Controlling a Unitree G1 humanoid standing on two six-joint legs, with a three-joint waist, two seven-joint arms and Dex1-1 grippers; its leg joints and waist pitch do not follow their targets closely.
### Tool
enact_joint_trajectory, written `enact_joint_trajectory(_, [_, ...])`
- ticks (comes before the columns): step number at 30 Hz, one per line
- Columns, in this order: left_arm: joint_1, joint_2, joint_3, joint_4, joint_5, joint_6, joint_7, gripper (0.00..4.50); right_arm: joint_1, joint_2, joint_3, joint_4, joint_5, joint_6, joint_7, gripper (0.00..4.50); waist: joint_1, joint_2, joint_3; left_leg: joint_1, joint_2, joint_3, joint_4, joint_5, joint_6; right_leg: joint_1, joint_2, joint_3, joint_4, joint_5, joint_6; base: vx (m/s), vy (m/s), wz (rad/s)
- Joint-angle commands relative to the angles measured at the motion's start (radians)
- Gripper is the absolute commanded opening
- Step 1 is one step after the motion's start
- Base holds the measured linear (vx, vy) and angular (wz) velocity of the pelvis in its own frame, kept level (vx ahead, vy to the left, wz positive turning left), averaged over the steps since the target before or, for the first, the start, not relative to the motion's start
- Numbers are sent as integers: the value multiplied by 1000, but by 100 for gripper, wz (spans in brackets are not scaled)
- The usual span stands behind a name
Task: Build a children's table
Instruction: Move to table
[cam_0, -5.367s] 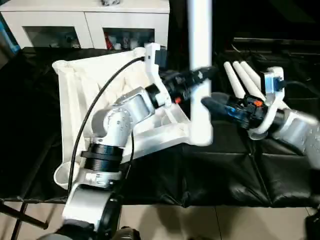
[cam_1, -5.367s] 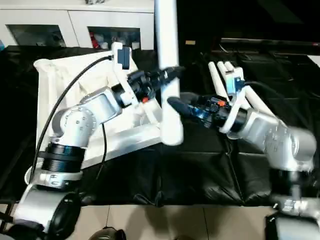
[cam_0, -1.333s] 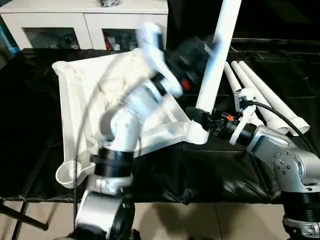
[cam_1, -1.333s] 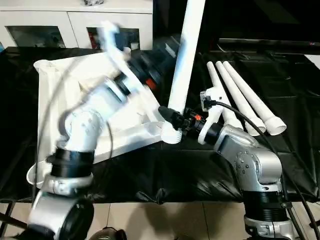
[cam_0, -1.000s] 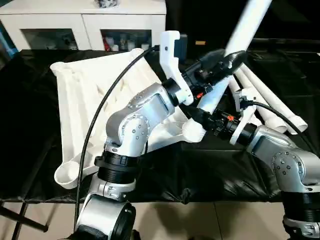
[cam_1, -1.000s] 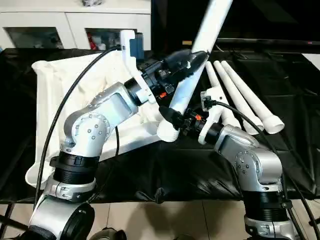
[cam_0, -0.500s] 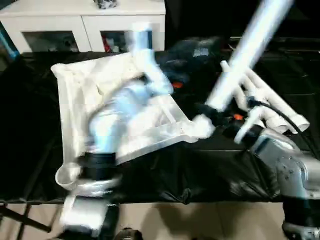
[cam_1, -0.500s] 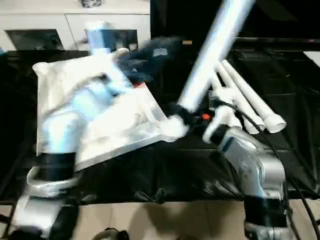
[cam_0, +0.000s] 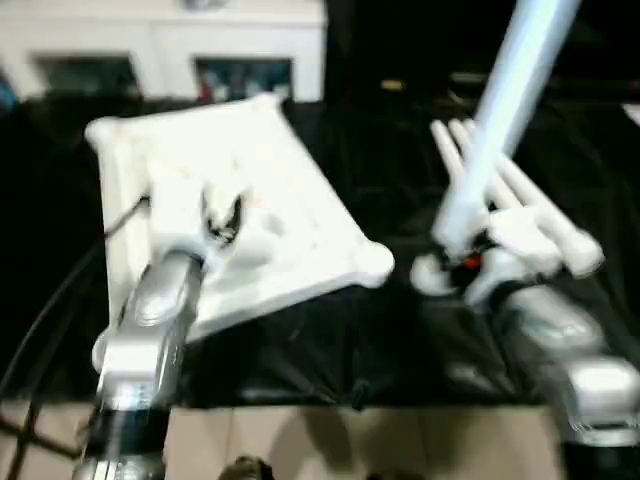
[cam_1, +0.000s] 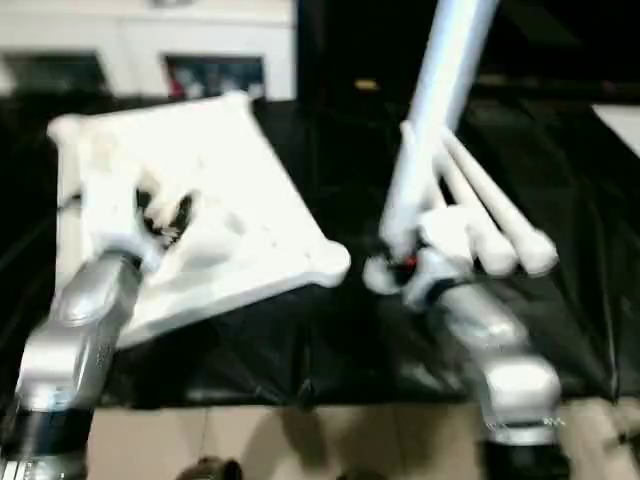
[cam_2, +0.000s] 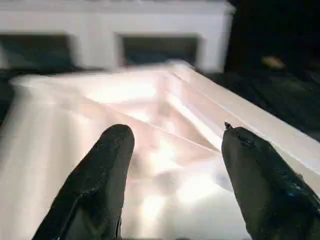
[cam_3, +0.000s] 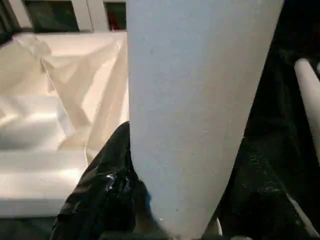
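The white tabletop (cam_0: 260, 200) lies underside up on the black cloth, left of centre, one round corner socket (cam_0: 375, 262) pointing right. My left gripper (cam_2: 176, 135) hovers open over its ribbed underside (cam_2: 160, 155), nothing between the black fingers (cam_2: 107, 170). My right gripper (cam_0: 455, 268) is shut on the lower end of a white tube leg (cam_0: 500, 110), which rises steeply up and to the right; its foot hangs just right of the corner socket. In the right wrist view the leg (cam_3: 195, 100) sits against a black finger (cam_3: 100, 190). More legs (cam_0: 530, 215) lie behind it.
A white cabinet with glass doors (cam_0: 160, 50) stands behind the work surface. Black cloth (cam_0: 330, 340) covers the surface to its front edge, with pale floor (cam_0: 300, 440) below. A black cable (cam_0: 50, 300) trails along my left arm.
My left arm has pulled back from the leg and now hangs over the tabletop. The right gripper has carried the leg a little right, away from the corner socket, and now holds it at a steep slant.
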Motion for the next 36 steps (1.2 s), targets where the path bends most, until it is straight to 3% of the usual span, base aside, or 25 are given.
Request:
enact_joint_trajectory(1, [16, -27, -29, -50, 14, 10, 15, 319, -21, 8, -49, 6, 15, -3, -39, 186, 1, 20, -56, 76, 172, -50, -173, -513, 150, -25, -36, 37, -5, -44, -75, -28, -336, 32])
enact_joint_trajectory(2, [28, -28, -35, -64, 32, 25, 26, 319, -38, 20, -48, 14, 5, -17, -53, 186, 9, -44, -46, 64, 44, 55, -66, -529, 108, -27, -58, 63, -150, -142, -241, -28, -336, 32])
enact_joint_trajectory(3, [28, -28, -35, -64, 32, 25, 26, 319, -38, 20, -48, 14, 5, -17, -53, 186, 25, -80, -52, 54, -59, 133, 138, -423, 125, -16, -87, 69, -223, -259, -268, -55, -321, 19])
enact_joint_trajectory(4, [38, -31, -27, -71, 50, 4, 50, 319, -38, 26, -39, 19, -10, -17, -60, 186, 51, -85, -37, 41, -51, 143, 214, -356, 133, -11, -131, 81, -244, -435, -240, -32, -262, 4])
enact_joint_trajectory(5, [45, -27, -26, -87, 43, 11, 42, 319, -31, 33, -38, 19, -4, -26, -51, 186, 68, -88, -45, -32, -46, 119, 206, -307, 117, 70, -137, 146, -203, -476, -86, -32, -262, 4])
enact_joint_trajectory(7, [46, -11, -34, -114, 40, 3, 21, 319, -4, 49, -23, 19, 12, -35, -23, 186, 83, -69, -45, 27, -27, 74, 76, -230, 133, 78, -155, 152, -207, -298, 231, -45, -214, 15])
enact_joint_trajectory(8, [45, -10, -35, -115, 41, 2, 21, 319, -3, 50, -22, 20, 13, -36, -22, 186, 87, -61, -53, 40, -19, 70, 55, -207, 147, 86, -150, 147, -216, -278, 271, -67, -184, 20])
enact_joint_trajectory(10, [35, 10, -44, -112, 60, 6, 18, 319, 26, 51, 8, 53, -114, -95, -130, 186, 85, -18, -69, 91, 92, 15, -20, -145, 187, 49, -88, 70, -192, -124, 314, -68, -130, 12])
enact_joint_trajectory(11, [27, 11, -42, -105, 57, 11, 16, 319, 40, 60, -3, 56, -97, -66, -134, 186, 72, -17, -74, 124, 199, -25, -46, -133, 234, 28, -127, 70, -145, -30, 232, -61, -111, 10])
enact_joint_trajectory(13, [20, 12, -41, -99, 52, 15, 11, 319, 52, 70, -15, 51, -68, -40, -124, 186, 91, -27, -56, 105, 151, 21, -27, -226, 184, 14, -172, 130, -156, -60, 134, -44, -112, 24])
enact_joint_trajectory(14, [11, 24, -47, -93, 46, 22, -25, 319, 80, 90, -26, 16, -17, -60, -89, 186, 115, -40, -28, 103, -5, 106, 35, -221, 91, 29, -146, 126, -251, -580, 268, -42, -122, 29])
enact_joint_trajectory(16, [8, 28, -49, -93, 38, 17, -47, 319, 93, 99, -21, -12, 4, -65, -72, 186, 121, -34, -29, 96, -5, 108, 14, -190, 81, 33, -112, 98, -264, -690, 320, -55, -29, 4])
enact_joint_trajectory(19, [4, 13, -68, -83, 35, 5, -50, 319, 103, 70, -5, -25, -2, -74, -25, 186, 96, 2, -48, 133, 99, 59, -62, -337, 73, 49, -80, 24, -245, -425, 261, -21, 21, -2])
enact_joint_trajectory(20, [7, 22, -82, -76, 40, -8, -61, 319, 112, 68, -5, -40, -4, -79, -27, 186, 74, 25, -31, 155, 200, 15, -134, -652, 52, 68, -89, 18, -160, -327, 146, -6, 63, -3])
enact_joint_trajectory(21, [7, 23, -84, -76, 40, -10, -63, 319, 114, 68, -4, -42, -5, -80, -28, 186, 74, 32, -25, 156, 214, 14, -166, -780, 24, 69, -82, 19, -88, -266, 108, 0, 0, 0])
enact_joint_trajectory(23, [7, 26, -81, -72, 31, -15, -71, 319, 122, 63, 7, -55, -25, -81, -41, 186, 70, 5, -12, 183, 159, 70, -183, -960, -18, 41, -63, 35, -49, -224, 52, 0, 0, 0])
enact_joint_trajectory(24, [6, 22, -80, -72, 26, -14, -72, 319, 127, 57, 10, -62, -36, -79, -45, 186, 56, -33, -10, 195, 48, 117, -58, -819, -25, 23, -113, 68, -210, -656, 57, 64, -57, -3])
enact_joint_trajectory(25, [5, 22, -76, -68, 23, -16, -74, 319, 131, 54, 17, -69, -53, -84, -56, 186, 74, -36, -6, 174, 18, 132, 27, -593, 11, 41, -170, 96, -268, -887, 94, 103, -21, -25])
enact_joint_trajectory(26, [8, 22, -70, -62, 23, -23, -80, 319, 137, 51, 24, -77, -67, -90, -60, 186, 94, -51, -20, 86, 22, 106, 98, -280, 68, 119, -234, 154, -276, -1004, 110, 103, -21, -25])
enact_joint_trajectory(29, [54, 22, -73, -56, 33, -49, -97, 319, 166, 30, 28, -107, -60, -81, -32, 186, 92, -39, -41, 59, 11, 91, 17, -160, 84, 158, -127, 95, -231, -646, 23, 94, 18, -3])
enact_joint_trajectory(31, [77, 22, -74, -74, 30, -40, -96, 319, 174, 31, 21, -125, -34, -69, -12, 186, 62, 0, -44, 112, 63, 73, -72, -205, 86, 122, -53, 38, -192, -394, 2, 141, 74, 0])
enact_joint_trajectory(32, [97, 26, -69, -83, 19, -36, -100, 319, 179, 34, 26, -133, -22, -62, 1, 186, 15, 21, -66, 220, 134, -5, -105, -280, 121, 61, -28, 10, -104, -218, -10, 167, 84, 1])
enact_joint_trajectory(33, [98, 26, -69, -84, 18, -36, -100, 319, 179, 34, 27, -134, -22, -62, 1, 186, -16, 21, -66, 274, 180, -54, -122, -368, 198, 1, -40, 17, -36, -119, 11, 186, 49, 6])
enact_joint_trajectory(35, [112, 31, -65, -85, 13, -41, -107, 319, 183, 35, 36, -139, -26, -65, 1, 186, -38, 3, -67, 284, 177, -59, -98, -236, 388, -55, -64, 38, 5, -34, 100, 175, -3, 4])
enact_joint_trajectory(36, [119, 35, -63, -90, 10, -36, -114, 319, 180, 39, 36, -146, -15, -58, 1, 186, -45, -22, -68, 256, 110, -12, -75, -169, 417, -42, -81, 62, -51, 45, 88, 157, -55, 0])
